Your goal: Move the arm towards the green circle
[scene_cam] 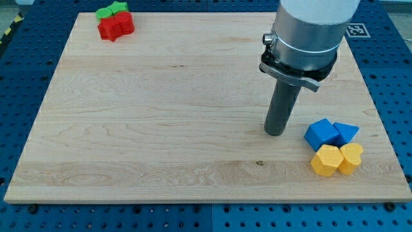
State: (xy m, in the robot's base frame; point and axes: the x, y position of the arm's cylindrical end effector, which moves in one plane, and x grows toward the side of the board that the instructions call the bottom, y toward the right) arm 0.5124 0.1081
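Note:
The green circle [103, 13] lies at the view's top left corner of the wooden board [161, 96], touching a green star [118, 8] and just above a red block [107, 28] and a red star-shaped block [123, 23]. My tip [275, 133] rests on the board at the view's right, far from the green circle. It stands just left of a blue cube [322, 134].
At the view's lower right sit a blue triangular block [346, 133], a yellow hexagon [326, 160] and a yellow heart [351, 158], clustered with the blue cube. A blue perforated table [26, 77] surrounds the board.

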